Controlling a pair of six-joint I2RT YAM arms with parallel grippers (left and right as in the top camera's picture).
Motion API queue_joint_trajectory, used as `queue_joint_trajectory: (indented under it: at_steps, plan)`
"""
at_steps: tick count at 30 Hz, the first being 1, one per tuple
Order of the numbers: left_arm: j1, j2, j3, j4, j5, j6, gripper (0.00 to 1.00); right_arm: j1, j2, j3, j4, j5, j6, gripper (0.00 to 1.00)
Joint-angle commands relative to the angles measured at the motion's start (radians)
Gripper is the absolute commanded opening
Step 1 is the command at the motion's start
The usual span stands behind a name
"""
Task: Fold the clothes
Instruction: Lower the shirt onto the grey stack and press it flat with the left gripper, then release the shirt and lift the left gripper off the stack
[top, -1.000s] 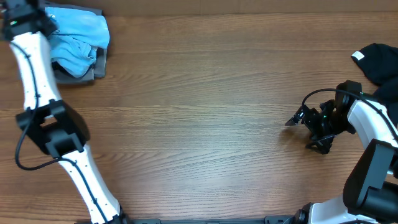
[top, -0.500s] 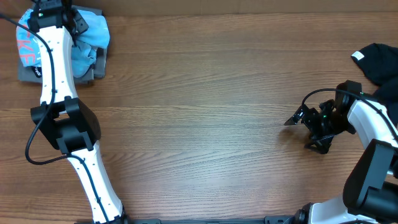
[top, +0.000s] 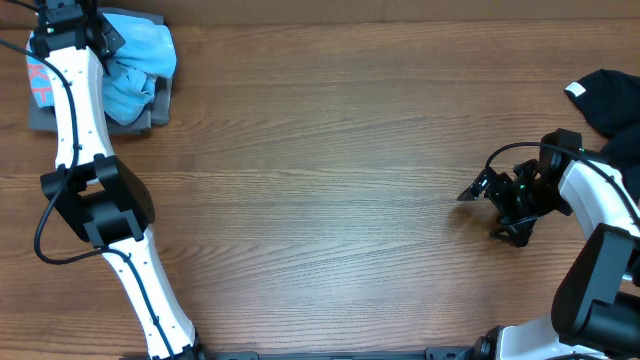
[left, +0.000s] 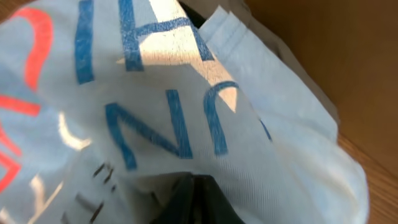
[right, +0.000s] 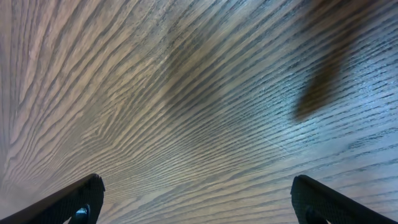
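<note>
Overhead: the light-blue T-shirt (top: 140, 60) lies crumpled at the far-left corner of the counter (top: 330, 180), on top of a grey garment (top: 152, 112). Pink letters show at the shirt's left side. The left end effector (top: 98, 32) is down on the shirt at that corner. A black garment (top: 612, 100) with a white tag (top: 577, 90) sits at the far-right corner. The right end effector (top: 492, 215) is near the right edge, over bare wood and apart from the black cloth.

Left wrist: the T-shirt (left: 186, 106) fills the view, with blue and red lettering. The left end effector (left: 193, 202) is pressed together, pinching a fold of it. A strip of counter (left: 354, 56) shows on the right.

Right wrist: the right end effector (right: 202, 205) is spread wide and holds nothing, with only wood grain (right: 186, 93) beneath it.
</note>
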Motion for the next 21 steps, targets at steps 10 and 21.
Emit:
queue_joint_trajectory:
  at_steps: [10,21]
  plan:
    - [0.017,0.135,0.005,0.221,0.034,-0.002,0.11,0.003,0.003,-0.005,-0.029,-0.006,0.024,1.00]
    - [0.020,0.121,0.005,0.382,-0.037,0.079,0.16,0.003,0.003,-0.005,-0.037,-0.006,0.032,1.00]
